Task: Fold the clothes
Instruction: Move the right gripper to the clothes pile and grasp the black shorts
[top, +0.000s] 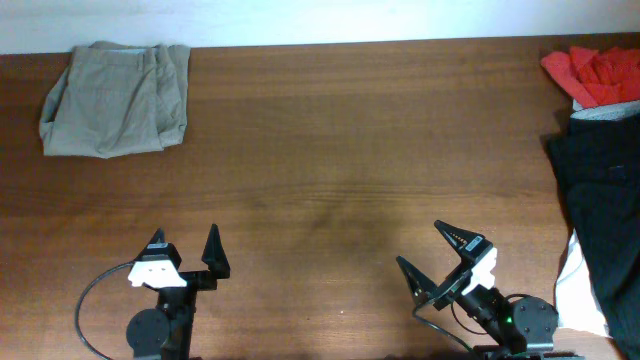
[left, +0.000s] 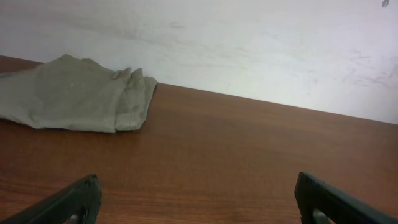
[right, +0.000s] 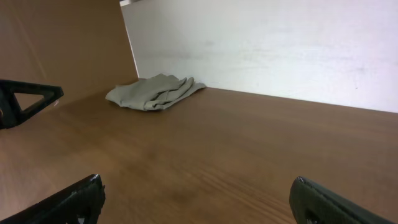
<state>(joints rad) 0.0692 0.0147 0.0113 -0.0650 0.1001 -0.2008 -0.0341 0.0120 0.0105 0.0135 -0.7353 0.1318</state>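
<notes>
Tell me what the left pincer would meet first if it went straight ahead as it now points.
Probably nothing on the table: the left pincer aims just right of the khaki shorts, toward the white wall.

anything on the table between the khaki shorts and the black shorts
Nothing: in the overhead view only bare wooden table lies between the khaki shorts and the black shorts.

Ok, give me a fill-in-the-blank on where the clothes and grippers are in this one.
The khaki shorts lie folded at the far ____ corner of the table.
The left gripper and right gripper are both ____ and hold nothing.
The red garment and black garment are bunched at the table's ____ edge.
Missing words: left; open; right.
</notes>
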